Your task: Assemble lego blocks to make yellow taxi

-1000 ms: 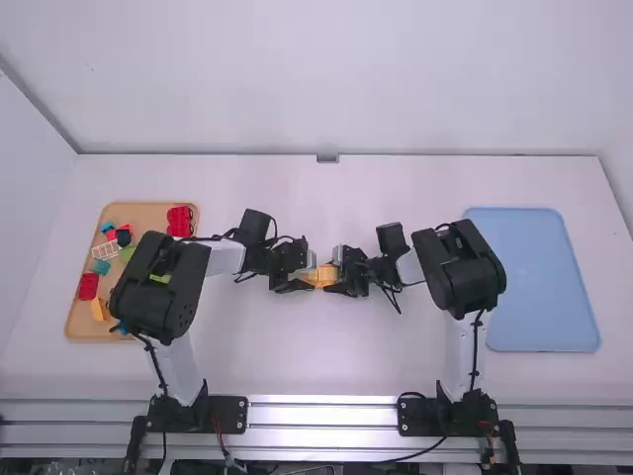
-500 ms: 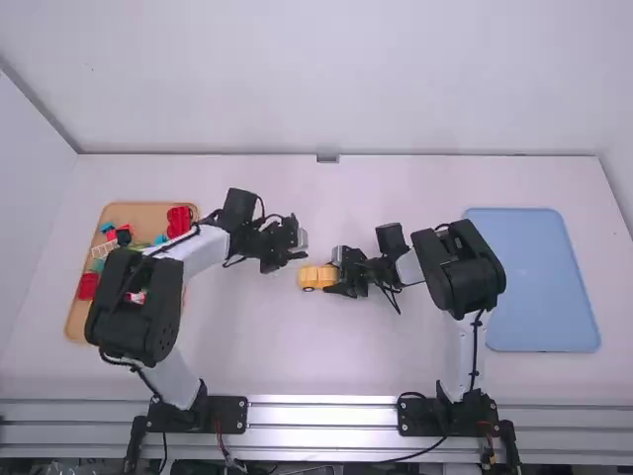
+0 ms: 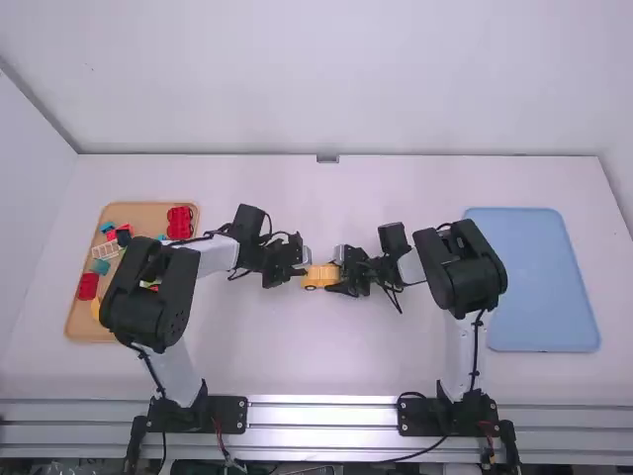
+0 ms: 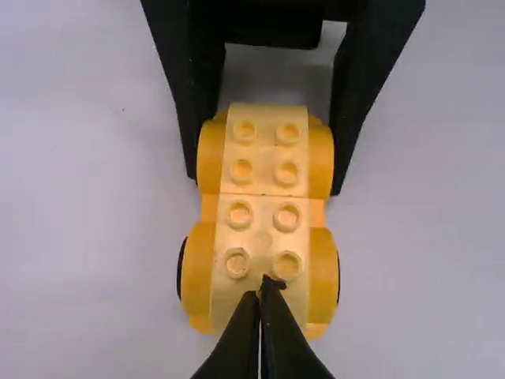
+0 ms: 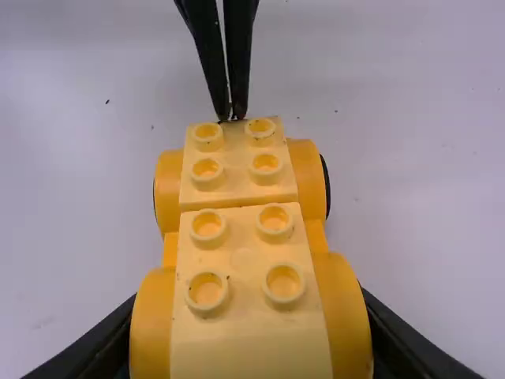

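Since the earlier high view, the left claw (image 3: 306, 262) has moved to the right, back to the left end of the car (image 3: 319, 276). The car is at the middle of the table (image 3: 326, 346), its right end grasped by the right claw (image 3: 336, 276). In the left wrist view, the left claw is closed on nothing, its tips over the left block (image 4: 264, 242). Probably it must press this block home: better to push straight down between the studs (image 4: 286, 264), not on the edge. In the right wrist view, the right claw is clenched on the car's sides; this grip should be firm, so nothing rolls or tips.
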`<state>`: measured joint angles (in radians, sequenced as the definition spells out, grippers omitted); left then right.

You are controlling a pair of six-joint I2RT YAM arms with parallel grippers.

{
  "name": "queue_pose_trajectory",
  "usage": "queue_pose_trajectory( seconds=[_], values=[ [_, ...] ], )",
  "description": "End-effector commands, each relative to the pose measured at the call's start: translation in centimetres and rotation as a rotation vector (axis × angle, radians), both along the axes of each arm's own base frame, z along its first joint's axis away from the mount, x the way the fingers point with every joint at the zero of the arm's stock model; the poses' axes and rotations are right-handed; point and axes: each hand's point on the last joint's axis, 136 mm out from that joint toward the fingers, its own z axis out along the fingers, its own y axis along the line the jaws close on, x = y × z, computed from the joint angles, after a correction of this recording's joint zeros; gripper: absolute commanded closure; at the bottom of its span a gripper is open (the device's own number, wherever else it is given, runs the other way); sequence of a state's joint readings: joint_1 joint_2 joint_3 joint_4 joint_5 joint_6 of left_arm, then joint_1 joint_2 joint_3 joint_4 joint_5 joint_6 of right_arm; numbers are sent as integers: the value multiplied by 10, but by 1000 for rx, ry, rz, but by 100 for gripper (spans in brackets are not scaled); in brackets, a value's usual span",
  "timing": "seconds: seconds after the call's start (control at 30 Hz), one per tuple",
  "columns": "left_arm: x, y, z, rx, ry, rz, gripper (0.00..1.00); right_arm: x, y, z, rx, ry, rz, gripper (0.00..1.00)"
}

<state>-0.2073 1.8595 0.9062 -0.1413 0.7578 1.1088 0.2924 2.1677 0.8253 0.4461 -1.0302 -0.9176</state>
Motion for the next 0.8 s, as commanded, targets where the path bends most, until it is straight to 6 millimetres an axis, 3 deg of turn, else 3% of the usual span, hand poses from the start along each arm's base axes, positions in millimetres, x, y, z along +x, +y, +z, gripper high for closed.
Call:
queue_pose_trajectory(
  seconds=[0.0,0.17,0.33,0.47,0.77],
  values=[
    [-13,-4,-25,29,76,-16,98,-4,4,-5,-11,14,10,42],
    [-4,-5,-17,29,66,-16,98,-4,4,-5,-12,13,9,42],
    [6,-4,16,13,48,-15,98,-3,4,-5,-12,13,8,42],
    [0,-15,31,-50,21,-103,98,-3,4,-5,-12,13,8,42],
    [-16,-14,1,-49,67,-103,98,-3,4,-5,-12,13,8,42]
  ],
)
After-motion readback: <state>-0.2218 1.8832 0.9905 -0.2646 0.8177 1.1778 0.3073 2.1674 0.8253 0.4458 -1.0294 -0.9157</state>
